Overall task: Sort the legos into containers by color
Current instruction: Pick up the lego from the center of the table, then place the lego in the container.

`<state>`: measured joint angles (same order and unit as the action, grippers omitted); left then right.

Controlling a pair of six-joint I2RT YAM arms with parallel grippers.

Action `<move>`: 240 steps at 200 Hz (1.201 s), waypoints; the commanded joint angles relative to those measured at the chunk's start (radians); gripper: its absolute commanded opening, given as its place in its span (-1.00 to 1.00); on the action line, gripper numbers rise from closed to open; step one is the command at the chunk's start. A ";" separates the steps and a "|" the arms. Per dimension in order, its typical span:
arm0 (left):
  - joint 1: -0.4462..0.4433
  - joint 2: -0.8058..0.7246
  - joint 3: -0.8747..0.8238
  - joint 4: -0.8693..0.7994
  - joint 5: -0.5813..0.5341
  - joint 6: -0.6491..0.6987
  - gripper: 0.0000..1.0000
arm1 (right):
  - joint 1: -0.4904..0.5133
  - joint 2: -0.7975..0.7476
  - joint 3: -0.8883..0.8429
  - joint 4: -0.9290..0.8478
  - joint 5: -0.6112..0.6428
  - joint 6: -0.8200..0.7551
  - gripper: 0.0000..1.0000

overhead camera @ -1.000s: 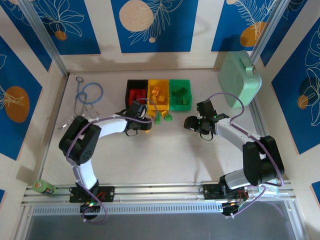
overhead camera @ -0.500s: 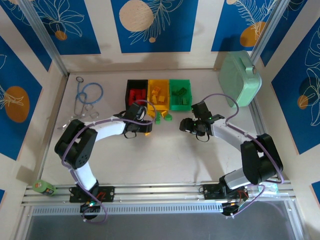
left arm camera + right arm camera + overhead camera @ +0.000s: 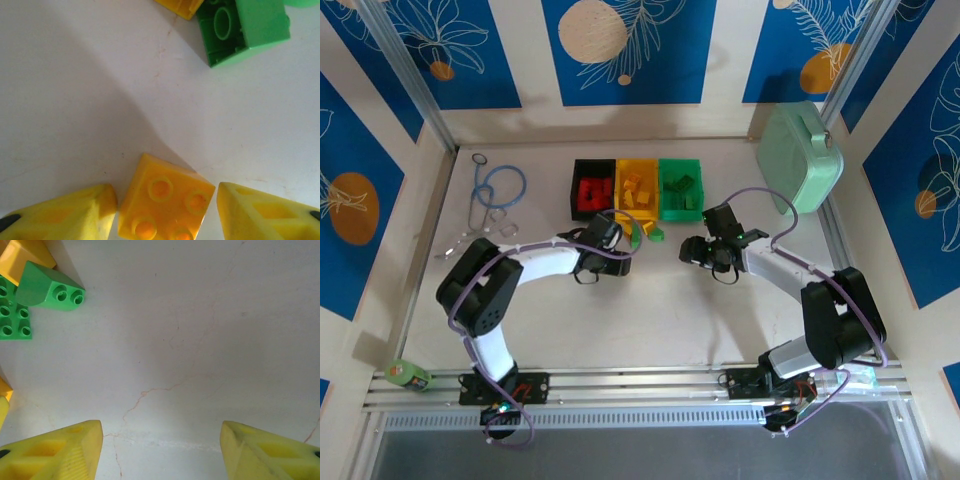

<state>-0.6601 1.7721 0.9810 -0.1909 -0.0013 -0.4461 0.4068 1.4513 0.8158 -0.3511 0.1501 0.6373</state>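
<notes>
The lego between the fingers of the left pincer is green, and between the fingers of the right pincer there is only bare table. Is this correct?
Not fully. The lego between the fingers of the left pincer is yellow, not green; the left wrist view shows it. Between the fingers of the right pincer there is only bare table.
</notes>
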 commanded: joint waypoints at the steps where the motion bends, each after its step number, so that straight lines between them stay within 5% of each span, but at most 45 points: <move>1: -0.014 0.044 0.014 -0.061 -0.030 -0.002 0.13 | 0.006 -0.001 -0.018 0.001 0.012 0.012 0.28; 53: -0.022 0.025 0.045 -0.088 -0.063 0.018 -0.28 | 0.006 -0.010 -0.030 0.003 0.020 0.013 0.27; 147: 0.026 0.078 0.342 -0.167 -0.051 0.082 -0.32 | 0.003 -0.061 -0.046 -0.022 0.036 0.009 0.26; 240: 0.105 0.458 0.924 -0.361 -0.061 0.124 -0.27 | -0.005 -0.146 -0.083 -0.045 0.034 -0.005 0.26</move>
<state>-0.5663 2.1651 1.8259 -0.4568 -0.0391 -0.3397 0.4057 1.3457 0.7486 -0.3687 0.1795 0.6369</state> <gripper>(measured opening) 0.350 0.633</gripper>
